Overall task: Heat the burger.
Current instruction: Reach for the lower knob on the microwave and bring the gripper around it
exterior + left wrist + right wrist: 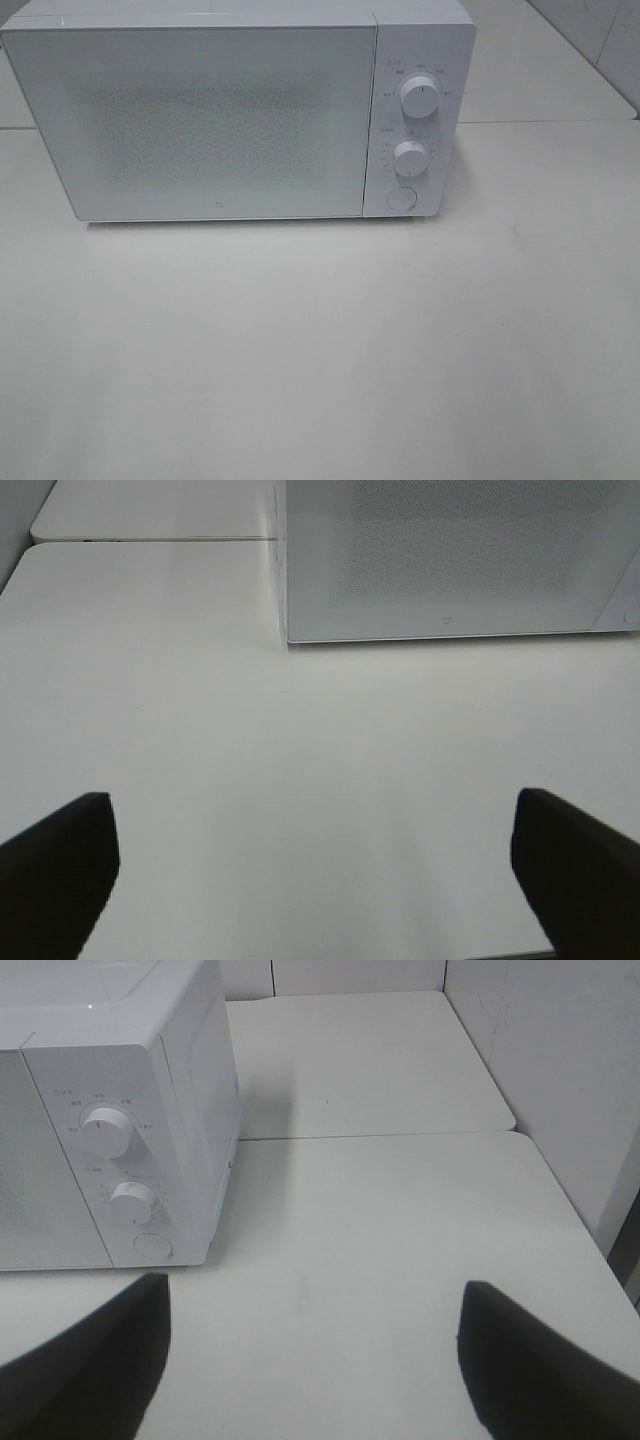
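Both claws hang spread wide and empty, the left gripper (312, 820) facing the closed door (200, 120) of the microwave (420, 40) ahead of it, the right gripper (312, 1295) facing the knobs (105, 1130) and round button (152, 1247) ahead. The burger shows in no view, and whether it sits behind that door cannot be told. The right arm seems nearer the controls, the left nearer the door.
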Tool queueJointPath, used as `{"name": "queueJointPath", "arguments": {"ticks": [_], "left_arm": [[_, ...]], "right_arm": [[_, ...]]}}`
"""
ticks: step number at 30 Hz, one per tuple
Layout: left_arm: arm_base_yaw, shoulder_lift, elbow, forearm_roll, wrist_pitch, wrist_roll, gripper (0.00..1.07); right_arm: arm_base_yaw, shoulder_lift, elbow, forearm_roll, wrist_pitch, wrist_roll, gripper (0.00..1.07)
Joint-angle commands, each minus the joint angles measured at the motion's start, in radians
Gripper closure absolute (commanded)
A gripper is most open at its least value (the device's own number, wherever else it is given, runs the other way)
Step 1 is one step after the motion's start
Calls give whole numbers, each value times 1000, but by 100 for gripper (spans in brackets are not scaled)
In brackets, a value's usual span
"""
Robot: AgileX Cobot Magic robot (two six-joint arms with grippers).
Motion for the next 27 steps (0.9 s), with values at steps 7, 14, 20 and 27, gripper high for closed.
{"name": "queueJointPath", "arguments": {"ticks": [7,14,20,27], "left_arm": [[1,-16,4,-4,-3,-1,6],[1,-16,4,-4,-3,-1,6],[1,-16,4,-4,-3,-1,6],[1,-16,4,-4,-3,-1,6]], "right_arm": [[-6,145,122,-6,-315,17,31],[-6,205,182,-4,-469,58,31],[-6,278,205,-4,-594,83,31],[-6,423,205,-16,-753,80,31]]}}
